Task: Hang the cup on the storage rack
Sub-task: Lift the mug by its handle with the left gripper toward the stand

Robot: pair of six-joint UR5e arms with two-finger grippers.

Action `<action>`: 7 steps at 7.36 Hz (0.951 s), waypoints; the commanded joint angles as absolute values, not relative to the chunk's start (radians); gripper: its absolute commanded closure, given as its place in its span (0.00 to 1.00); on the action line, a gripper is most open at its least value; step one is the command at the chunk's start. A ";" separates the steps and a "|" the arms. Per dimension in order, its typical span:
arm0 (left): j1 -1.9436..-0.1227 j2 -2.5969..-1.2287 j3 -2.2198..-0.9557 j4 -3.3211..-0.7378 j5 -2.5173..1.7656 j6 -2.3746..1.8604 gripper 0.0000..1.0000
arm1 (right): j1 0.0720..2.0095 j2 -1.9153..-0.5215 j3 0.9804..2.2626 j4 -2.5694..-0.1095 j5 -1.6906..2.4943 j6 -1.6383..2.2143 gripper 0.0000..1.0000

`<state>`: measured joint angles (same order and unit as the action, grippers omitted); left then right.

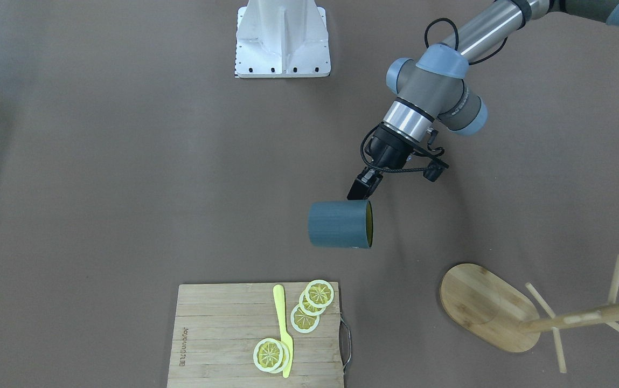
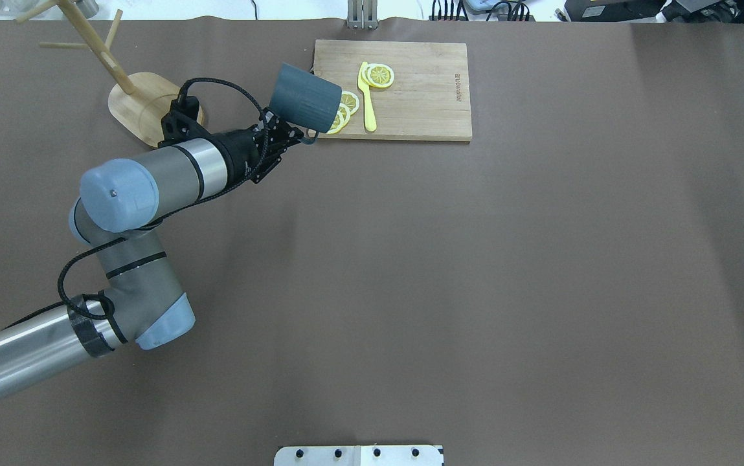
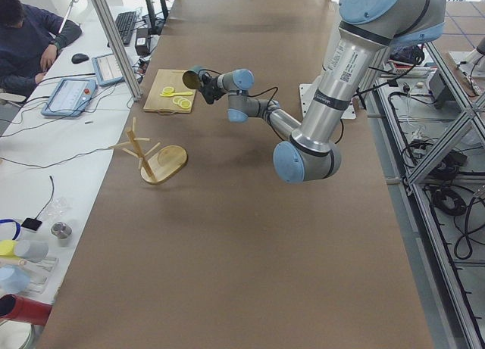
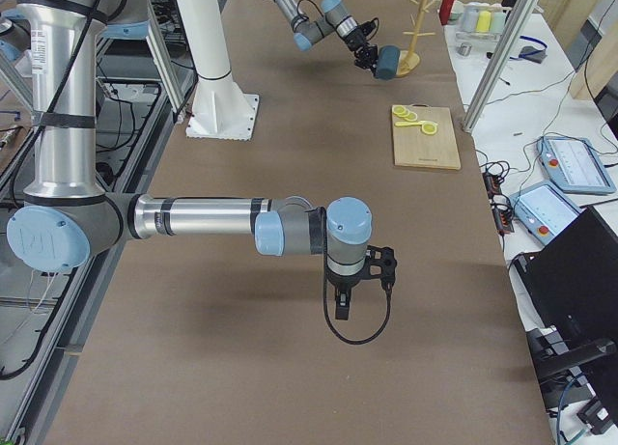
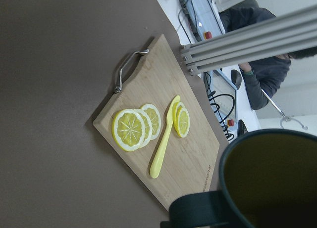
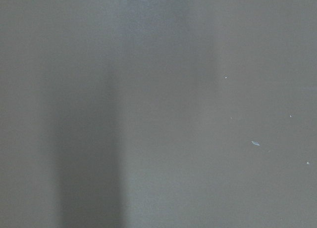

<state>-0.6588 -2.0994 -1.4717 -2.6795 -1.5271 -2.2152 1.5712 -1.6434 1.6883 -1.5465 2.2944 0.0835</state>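
The slate-blue cup (image 1: 340, 224) is held on its side above the table, its yellow-olive mouth turned toward the storage rack. My left gripper (image 1: 362, 189) is shut on the cup's handle (image 2: 310, 137). In the overhead view the cup (image 2: 304, 98) hangs over the near left corner of the cutting board. In the left wrist view the cup's rim and interior (image 5: 277, 183) fill the lower right. The bamboo storage rack (image 1: 484, 304) stands to the side with an oval base, a post (image 2: 96, 45) and thin pegs. My right gripper (image 4: 340, 310) hangs over bare table far from the cup; I cannot tell if it is open.
A wooden cutting board (image 2: 423, 97) holds lemon slices (image 1: 309, 307) and a yellow knife (image 1: 283, 328). A white robot base mount (image 1: 282, 43) sits at the table edge. An operator (image 3: 30, 38) sits at a side desk. The right wrist view shows only brown table surface.
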 commanded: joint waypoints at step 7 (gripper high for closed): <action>-0.995 -2.138 -1.119 -3.144 -1.787 -2.927 1.00 | 1.574 -1.632 1.697 -1.540 2.284 0.084 0.00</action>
